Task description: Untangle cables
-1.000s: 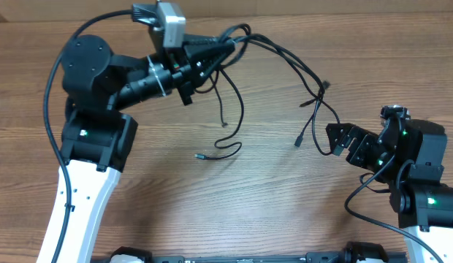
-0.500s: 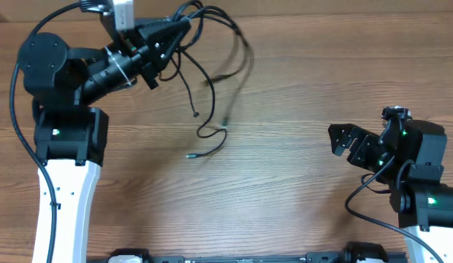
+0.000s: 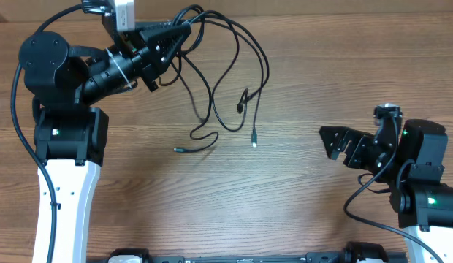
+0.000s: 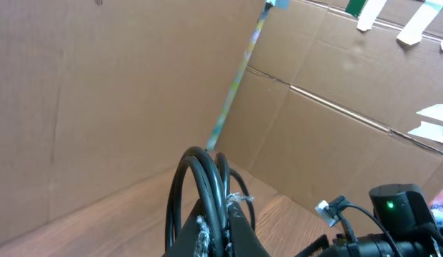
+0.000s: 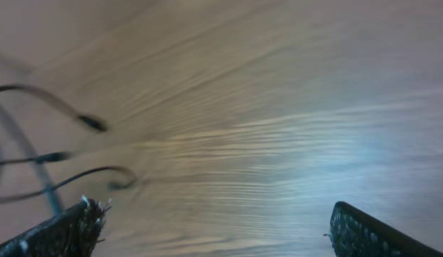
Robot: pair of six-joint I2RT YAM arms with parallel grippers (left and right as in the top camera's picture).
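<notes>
Toward the far-left corner of the worktop (image 3: 299,212), the left arm (image 3: 66,69) reaches right w/ the left jaws closed on the cables (image 3: 234,73), pinching them where several strands bunch together near the far edge. From that pinch the cords arc out to the right & drop toward mid-worktop in loose, overlapping loops. 3 plug ends show in the overhead view: 1 left of ctr, 1 further right, 1 just behind that one. Can't tell which strands hang in the air & which rest on the wood. Left wrist cam: several black loops rise out of the closed jaws, w/ a cardboard wall (image 4: 100,86) behind, tape strips (image 4: 421,28) stuck on it top right, & the right arm (image 4: 396,210), green light on, low right. Overhead, that arm sits at the right side, well apart from the cables. The right jaws are spread wide & empty, pointing left at the cords. Right wrist cam is blurred: 2 fingertips (image 5: 61,232) at the bottom corners, bare wood btwn them, a few cable ends smeared at the left edge.
</notes>
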